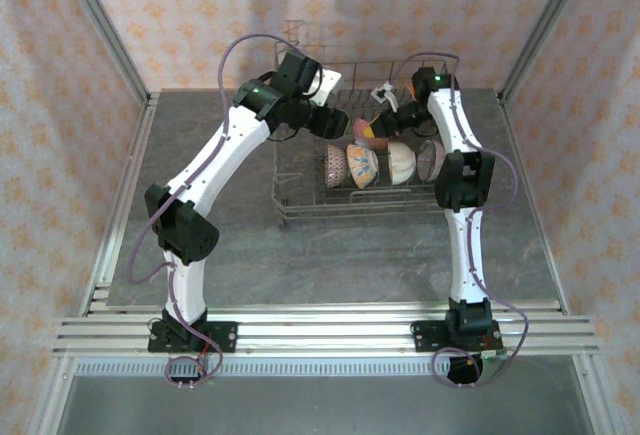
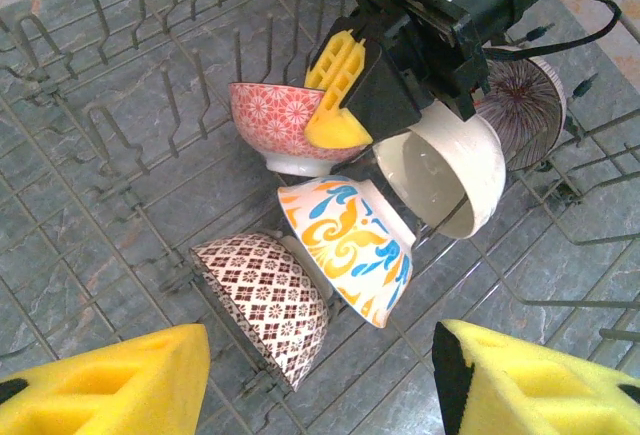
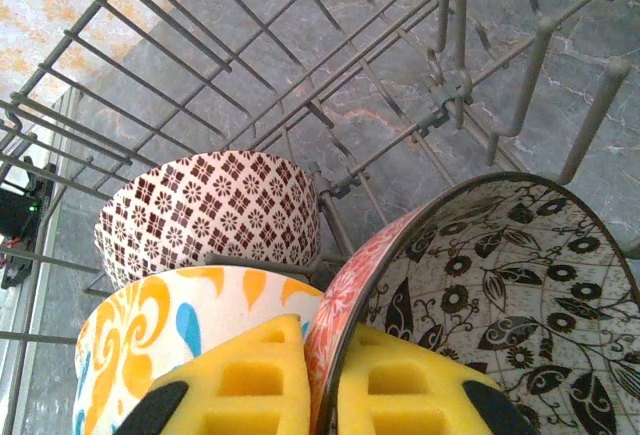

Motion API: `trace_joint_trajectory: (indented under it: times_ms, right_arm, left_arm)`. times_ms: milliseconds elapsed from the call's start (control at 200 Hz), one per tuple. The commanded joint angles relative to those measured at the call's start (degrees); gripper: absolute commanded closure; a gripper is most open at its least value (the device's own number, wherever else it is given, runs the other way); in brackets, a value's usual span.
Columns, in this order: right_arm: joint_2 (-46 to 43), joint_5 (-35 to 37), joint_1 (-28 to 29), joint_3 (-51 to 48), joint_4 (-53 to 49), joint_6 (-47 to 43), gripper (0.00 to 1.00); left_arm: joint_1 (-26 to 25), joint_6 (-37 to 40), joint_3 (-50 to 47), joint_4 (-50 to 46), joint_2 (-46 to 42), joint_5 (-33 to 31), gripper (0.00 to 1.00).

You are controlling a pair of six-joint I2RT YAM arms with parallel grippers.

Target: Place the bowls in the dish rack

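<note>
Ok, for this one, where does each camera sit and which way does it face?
Top external: above and behind the robot, facing down and forward at the dish rack; left arm and right arm whole.
Left wrist: over the rack, looking down into it; the open left gripper frames the bottom edge, the right gripper opposite.
Right wrist: low inside the rack, looking along its floor; its fingers are shut on the rim of the pink bowl.
Shared: both wrist views show that pink bowl and the floral bowl.
</note>
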Motion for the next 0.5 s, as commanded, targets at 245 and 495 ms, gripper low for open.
trace_joint_trajectory:
  times_ms: [245,495]
  right_arm:
    - [-3.77,-4.01,-0.80,0.72,7.84,-1.88,1.00]
    - [-6.57,-5.04,-0.80,0.90,9.00,-3.21,1.00]
  left_arm:
    - [-0.76,0.31,1.86,0.21,1.36,-0.76,0.38]
    - [-0.86,0.78,2.77,0.39,1.65,-1.19,0.38]
